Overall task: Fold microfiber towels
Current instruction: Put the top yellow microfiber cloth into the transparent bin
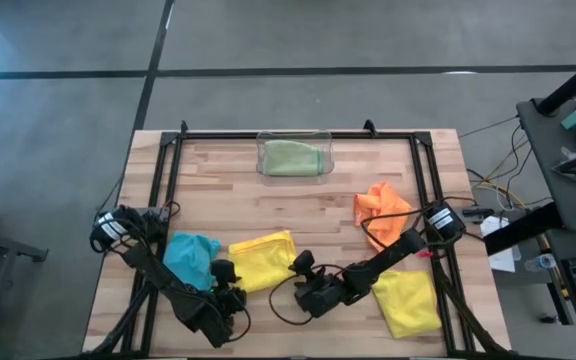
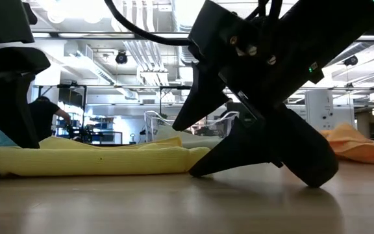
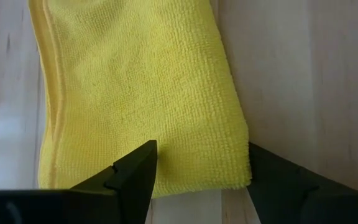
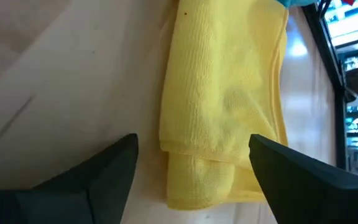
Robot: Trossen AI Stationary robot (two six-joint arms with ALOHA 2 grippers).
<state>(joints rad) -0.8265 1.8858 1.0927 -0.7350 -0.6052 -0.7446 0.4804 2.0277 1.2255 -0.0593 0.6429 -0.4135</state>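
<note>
A folded yellow towel (image 1: pixel 263 260) lies flat on the table at the near centre; it also shows in the left wrist view (image 3: pixel 135 81) and the right wrist view (image 4: pixel 229 93). My left gripper (image 3: pixel 197 165) is open at the towel's left end, one finger over the cloth and one beside its edge. My right gripper (image 4: pixel 194 146) is open at the towel's right end, low at the table (image 2: pixel 258 169). A light blue towel (image 1: pixel 190 258) and an orange towel lie crumpled on the table, and a second yellow towel lies flat. A pale green towel (image 1: pixel 293 158) lies in the bin. My left gripper stands with open fingers astride a corner of the folded yellow towel (image 3: pixel 229 174), at its left end; whether a finger touches the cloth, I cannot tell. My right gripper's fingertips (image 2: pixel 203 170) are down at the tabletop just beside the towel's right end (image 2: pixel 197 155); whether they touch it, I cannot tell.
The clear plastic bin (image 1: pixel 296 136) stands at the far centre. A black frame (image 1: pixel 168 170) runs along the table's left, far and right edges. Bare wood (image 1: pixel 238 195) lies between the bin and the towels. Cables (image 1: pixel 373 235) trail by the right arm.
</note>
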